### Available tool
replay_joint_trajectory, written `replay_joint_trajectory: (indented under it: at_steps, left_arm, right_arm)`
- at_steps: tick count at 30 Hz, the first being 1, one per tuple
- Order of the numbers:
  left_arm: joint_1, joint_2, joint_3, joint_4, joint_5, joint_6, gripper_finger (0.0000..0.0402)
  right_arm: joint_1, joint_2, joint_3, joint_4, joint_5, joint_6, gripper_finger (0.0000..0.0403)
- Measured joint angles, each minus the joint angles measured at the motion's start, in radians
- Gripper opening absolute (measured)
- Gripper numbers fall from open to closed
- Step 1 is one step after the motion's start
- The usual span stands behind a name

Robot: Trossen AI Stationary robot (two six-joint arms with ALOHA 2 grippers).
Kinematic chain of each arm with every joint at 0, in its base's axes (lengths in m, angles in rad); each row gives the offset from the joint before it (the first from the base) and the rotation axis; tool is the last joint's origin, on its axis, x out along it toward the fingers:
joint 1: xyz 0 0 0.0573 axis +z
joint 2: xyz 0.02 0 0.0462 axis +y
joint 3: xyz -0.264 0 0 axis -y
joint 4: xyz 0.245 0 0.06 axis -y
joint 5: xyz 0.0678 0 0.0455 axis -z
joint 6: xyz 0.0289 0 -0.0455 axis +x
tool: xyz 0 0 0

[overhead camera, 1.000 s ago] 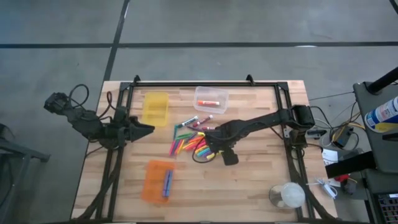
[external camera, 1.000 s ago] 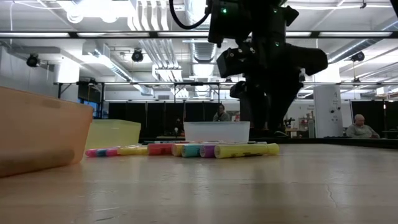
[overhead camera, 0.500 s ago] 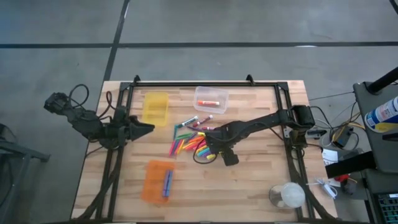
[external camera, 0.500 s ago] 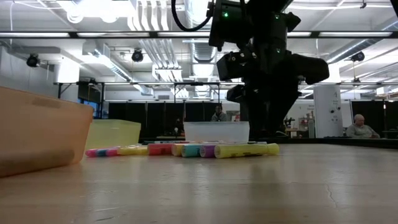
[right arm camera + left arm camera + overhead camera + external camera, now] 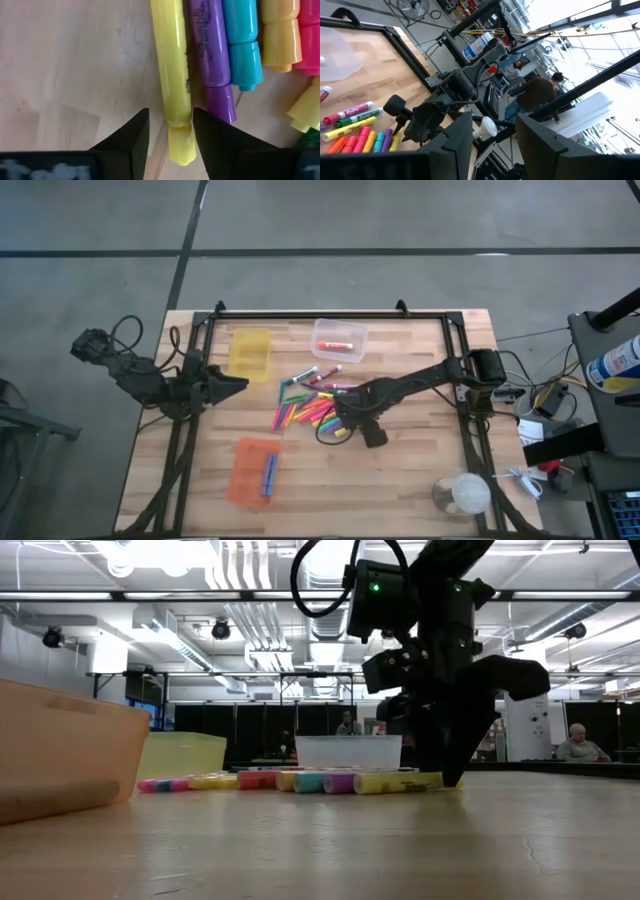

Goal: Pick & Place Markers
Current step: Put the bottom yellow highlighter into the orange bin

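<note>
Right gripper (image 5: 170, 131) down on the tabletop (image 5: 420, 470) at the outer edge of the marker pile, fingers narrowly parted astride the yellow marker (image 5: 172, 75), long axis running straight ahead between them, not yet clamped. Left gripper (image 5: 238, 387) parked well apart, part open, empty.

Wooden tabletop (image 5: 420, 470), light butcher-block planks. Lying on it: yellow bin (image 5: 250, 354) and clear bin (image 5: 340, 338) near far edge; orange bin (image 5: 252, 471) toward near-left corner; loose markers (image 5: 310, 405) clustered at centre; clear round container (image 5: 461, 495) at near-right corner.
</note>
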Motion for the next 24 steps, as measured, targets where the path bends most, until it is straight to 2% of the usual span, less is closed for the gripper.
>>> replay_joint_trajectory:
  at_steps: [8, 13, 24]
  left_arm:
    - [0.000, 0.000, 0.000, 0.000, -0.004, -0.002, 0.0144]
    - [0.000, 0.000, 0.000, 0.000, -0.004, 0.000, 0.0144]
    - [0.000, 0.002, 0.000, 0.000, -0.002, 0.010, 0.0144]
  right_arm:
    - [-0.001, 0.000, -0.028, 0.050, 0.000, 0.098, 0.0091]
    - [0.000, 0.002, 0.004, 0.042, -0.034, 0.188, 0.0052]
    - [0.002, 0.002, 0.163, 0.033, -0.061, 0.303, 0.0056]
